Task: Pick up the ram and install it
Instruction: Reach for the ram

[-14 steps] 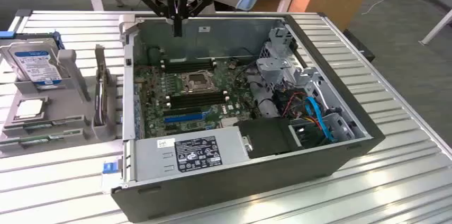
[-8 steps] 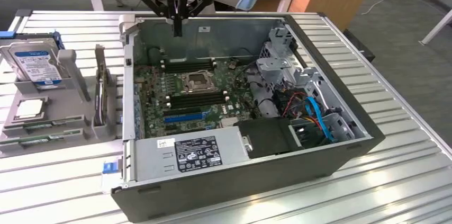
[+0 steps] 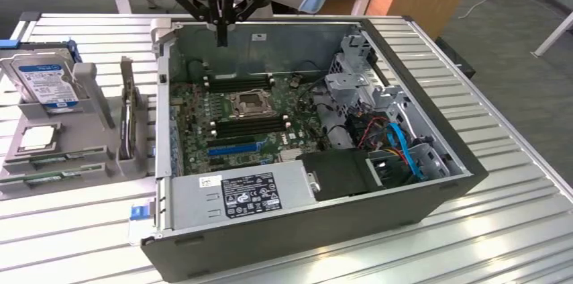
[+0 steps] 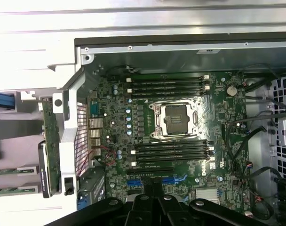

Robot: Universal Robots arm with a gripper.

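Two green ram sticks (image 3: 64, 158) lie in the grey holder (image 3: 90, 82) to the exterior view's left of the open computer case (image 3: 358, 210); in the wrist view the ram sticks (image 4: 11, 171) show at the picture's edge. My gripper (image 3: 221, 34) hangs above the case's back wall, far from the ram, its black fingers pressed together and shut on nothing. In the wrist view my gripper (image 4: 152, 195) looks down on the motherboard (image 4: 213, 108), where black memory slots (image 4: 169, 84) run on both sides of the processor socket (image 4: 176, 117).
The holder also carries a silver hard drive (image 3: 45, 79), a square processor chip (image 3: 37, 137) and an upright card (image 3: 127, 119). Inside the case sit a power supply (image 3: 251, 193), a drive cage (image 3: 358, 86) and blue cables (image 3: 407, 153). Slatted metal table (image 3: 501, 183) lies around it.
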